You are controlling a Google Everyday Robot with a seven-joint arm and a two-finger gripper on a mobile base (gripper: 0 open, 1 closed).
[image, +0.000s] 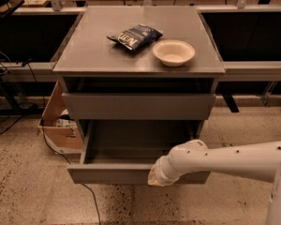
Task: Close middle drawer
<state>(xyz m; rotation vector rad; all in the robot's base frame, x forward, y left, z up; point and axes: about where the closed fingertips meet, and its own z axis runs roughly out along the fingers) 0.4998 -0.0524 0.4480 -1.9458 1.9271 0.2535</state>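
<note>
The middle drawer (131,146) is pulled far out of the grey cabinet, a wide shallow grey tray with a low flat front panel (107,173). It looks empty inside. Above it sits the grey drawer with the taller front panel (139,106), nearly pushed in. My white arm reaches in from the right, and the gripper (158,176) is at the open drawer's front panel, right of its middle, in front of the panel's outer face. The fingertips show at the end of the wrist.
On the cabinet top (89,55) lie a dark chip bag (135,35) and a white bowl (173,52). An open cardboard box (58,125) stands on the floor left of the cabinet, with cables beside it. Dark shelving flanks both sides.
</note>
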